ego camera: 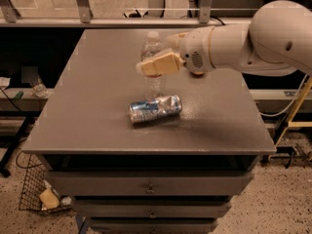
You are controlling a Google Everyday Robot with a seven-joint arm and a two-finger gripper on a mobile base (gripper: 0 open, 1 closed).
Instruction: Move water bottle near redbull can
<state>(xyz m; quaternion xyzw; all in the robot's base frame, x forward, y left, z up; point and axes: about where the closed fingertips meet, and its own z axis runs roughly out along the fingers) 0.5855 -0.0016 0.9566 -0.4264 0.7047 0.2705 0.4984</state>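
The water bottle [153, 47] stands upright near the middle of the grey table [87, 111]; it is clear with a white cap. My gripper [157, 66] reaches in from the right and is open around the bottle's middle, and its tan fingers [161, 64] hide the label band. The redbull can [155, 109], blue and silver, lies on its side on the table just in front of the bottle, a short gap below the bottle's base.
My white arm [253, 43] spans the table's right rear. A small dim bottle [39, 87] sits on a ledge to the left. A wire basket [39, 194] stands on the floor at lower left. Drawers [151, 186] are under the table.
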